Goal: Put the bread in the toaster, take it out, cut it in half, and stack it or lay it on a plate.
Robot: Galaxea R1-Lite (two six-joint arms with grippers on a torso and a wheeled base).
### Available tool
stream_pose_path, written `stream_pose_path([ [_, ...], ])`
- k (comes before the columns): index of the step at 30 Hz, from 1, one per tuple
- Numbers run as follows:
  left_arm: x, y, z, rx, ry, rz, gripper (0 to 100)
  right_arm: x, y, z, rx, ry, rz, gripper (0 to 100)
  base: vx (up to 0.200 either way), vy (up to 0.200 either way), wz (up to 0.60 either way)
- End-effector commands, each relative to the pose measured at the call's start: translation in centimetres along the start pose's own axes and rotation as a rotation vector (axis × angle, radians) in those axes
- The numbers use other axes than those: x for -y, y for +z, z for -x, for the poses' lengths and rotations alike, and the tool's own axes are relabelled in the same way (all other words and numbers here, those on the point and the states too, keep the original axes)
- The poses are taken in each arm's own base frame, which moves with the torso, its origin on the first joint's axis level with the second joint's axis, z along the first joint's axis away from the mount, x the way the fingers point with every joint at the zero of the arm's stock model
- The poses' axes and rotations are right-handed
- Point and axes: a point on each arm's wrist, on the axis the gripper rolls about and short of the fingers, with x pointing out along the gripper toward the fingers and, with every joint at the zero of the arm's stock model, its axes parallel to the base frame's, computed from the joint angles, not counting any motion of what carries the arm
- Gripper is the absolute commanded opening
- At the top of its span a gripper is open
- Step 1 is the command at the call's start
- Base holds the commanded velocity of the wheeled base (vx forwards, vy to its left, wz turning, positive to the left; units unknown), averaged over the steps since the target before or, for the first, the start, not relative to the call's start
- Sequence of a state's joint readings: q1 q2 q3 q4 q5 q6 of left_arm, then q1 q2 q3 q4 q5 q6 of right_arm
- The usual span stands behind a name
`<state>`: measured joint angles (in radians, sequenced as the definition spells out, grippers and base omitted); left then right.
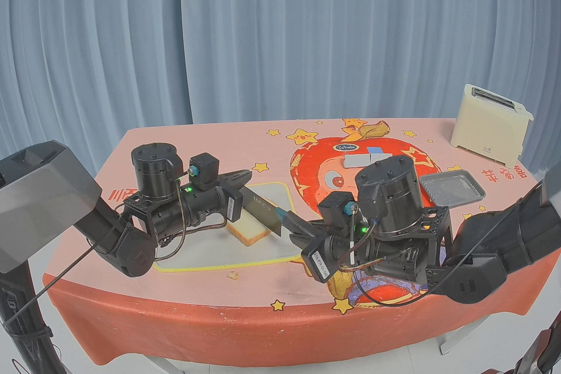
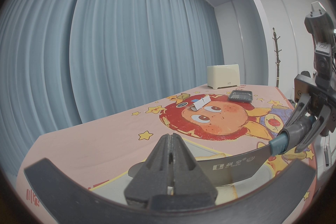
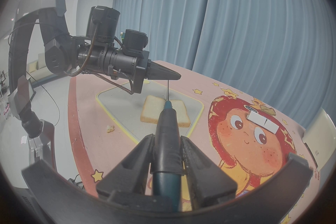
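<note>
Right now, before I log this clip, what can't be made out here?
- Whether the bread is cut through: in the head view the knife blade covers the cut line; in the right wrist view the blade stands edge-on over it.
- Inside the toaster slots: in the head view the angle is too shallow to tell whether anything is inside.
- Small pale scrap: in the head view it is too small to tell what it is.

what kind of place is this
Probably a robot lab staged as a kitchen: plain curtains behind, a toaster and bread on a cartoon-print table, and a knife in the robot's right hand.
</note>
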<state>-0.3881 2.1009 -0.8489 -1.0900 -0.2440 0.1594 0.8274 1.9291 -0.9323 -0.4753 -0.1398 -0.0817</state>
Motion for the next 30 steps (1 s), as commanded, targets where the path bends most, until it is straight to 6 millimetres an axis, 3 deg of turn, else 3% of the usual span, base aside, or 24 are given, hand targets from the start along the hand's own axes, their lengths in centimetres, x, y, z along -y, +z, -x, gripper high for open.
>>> stream_pose_path([
  [1, -0.1, 0.3, -0.1, 0.010, 0.002, -0.003, 0, 0.1, 0.0, 0.1, 0.002, -0.003, -0.003, 0, 0.000, 0.000, 0.00],
  [8, 0.1, 0.8, -0.3, 0.024, -0.005, -0.006, 0, 0.4, 0.2, 0.3, 0.012, -0.008, -0.006, 0, 0.000, 0.000, 0.00],
  [30, 0.0, -0.3, -0.1, -0.009, -0.001, 0.002, 0, -0.2, -0.7, 0.1, -0.022, -0.016, 0.003, 0, 0.000, 0.000, 0.00],
])
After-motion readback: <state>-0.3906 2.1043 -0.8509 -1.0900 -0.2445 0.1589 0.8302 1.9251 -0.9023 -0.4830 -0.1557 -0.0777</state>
